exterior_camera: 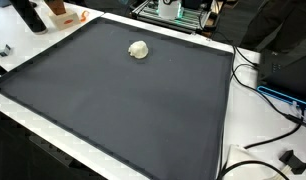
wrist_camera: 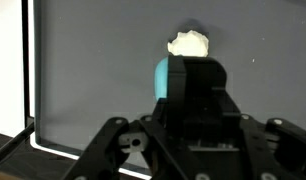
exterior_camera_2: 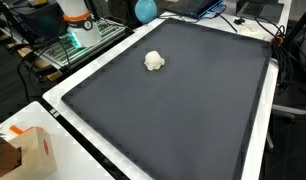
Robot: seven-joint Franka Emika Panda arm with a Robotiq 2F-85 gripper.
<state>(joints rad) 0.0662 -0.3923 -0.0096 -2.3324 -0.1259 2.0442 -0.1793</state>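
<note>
A small white crumpled lump (exterior_camera: 139,49) (exterior_camera_2: 154,61) lies alone on the far part of a large dark grey mat (exterior_camera: 123,110) (exterior_camera_2: 183,115). In the wrist view the same lump (wrist_camera: 189,43) shows just beyond my gripper (wrist_camera: 193,75), and the gripper is well above it. The black fingers stand partly open and seem to hold a cyan thing that shows on their left side. The gripper and most of the arm are outside both exterior views.
The mat has a white table border (exterior_camera: 225,120) (exterior_camera_2: 73,110) (wrist_camera: 33,90). Cables (exterior_camera: 265,85) and a black plug (exterior_camera: 290,158) lie off one side. A brown box (exterior_camera_2: 33,150), a blue ball (exterior_camera_2: 144,10) and electronics (exterior_camera: 173,12) stand around the edges.
</note>
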